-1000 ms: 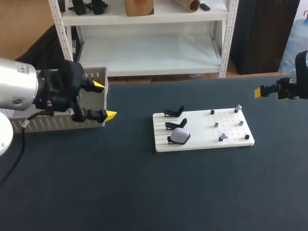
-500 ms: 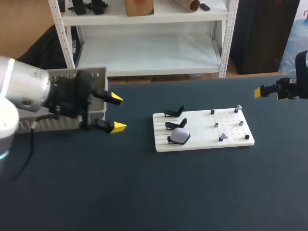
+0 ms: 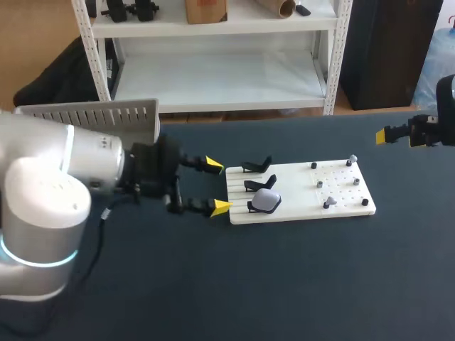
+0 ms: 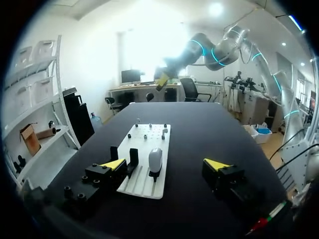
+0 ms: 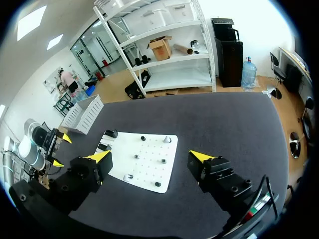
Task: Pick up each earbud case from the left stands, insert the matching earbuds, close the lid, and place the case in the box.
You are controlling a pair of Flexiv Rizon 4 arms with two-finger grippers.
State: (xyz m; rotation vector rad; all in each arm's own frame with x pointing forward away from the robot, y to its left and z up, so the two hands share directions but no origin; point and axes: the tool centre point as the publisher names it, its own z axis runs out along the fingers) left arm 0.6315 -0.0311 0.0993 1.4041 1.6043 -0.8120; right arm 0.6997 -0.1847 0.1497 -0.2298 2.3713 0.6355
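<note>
The left gripper (image 3: 217,186) has swung from the box (image 3: 92,114) to the board's (image 3: 291,192) left edge, fingers wide apart and empty. The case (image 3: 266,201) waits just right of it on the nearest stand (image 3: 253,207), so a pickup looks next.

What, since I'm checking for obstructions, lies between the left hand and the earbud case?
Only the board's ribbed strip and the black stand under the earbud case, in the head view.
</note>
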